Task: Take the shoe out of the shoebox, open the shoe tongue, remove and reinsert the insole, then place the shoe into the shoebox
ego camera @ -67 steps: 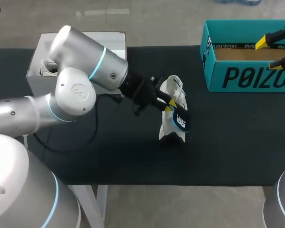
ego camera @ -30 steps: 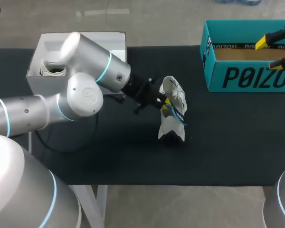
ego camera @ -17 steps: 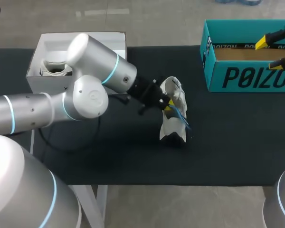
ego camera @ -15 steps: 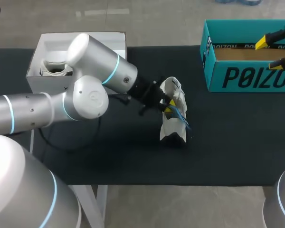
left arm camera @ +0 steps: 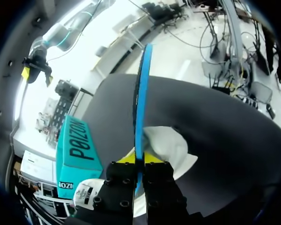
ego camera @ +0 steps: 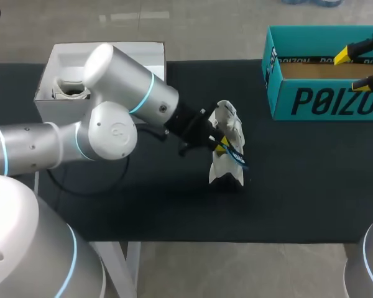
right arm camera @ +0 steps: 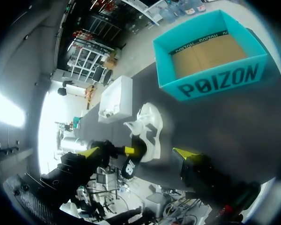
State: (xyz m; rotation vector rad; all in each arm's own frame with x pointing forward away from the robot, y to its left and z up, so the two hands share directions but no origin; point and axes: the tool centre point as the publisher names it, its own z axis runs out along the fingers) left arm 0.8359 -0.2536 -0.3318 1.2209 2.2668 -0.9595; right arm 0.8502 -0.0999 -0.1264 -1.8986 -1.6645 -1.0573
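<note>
While in L end effector [left arm camera: 139, 159]: insole [left arm camera: 141, 93].

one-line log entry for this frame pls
left gripper: shut on insole, at shoe on table | right gripper: open, up by shoebox | shoebox: empty

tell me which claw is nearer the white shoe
Left. The left claw is at the shoe, shut on its blue insole; the right claw hangs open over the teal shoebox, well away.
</note>
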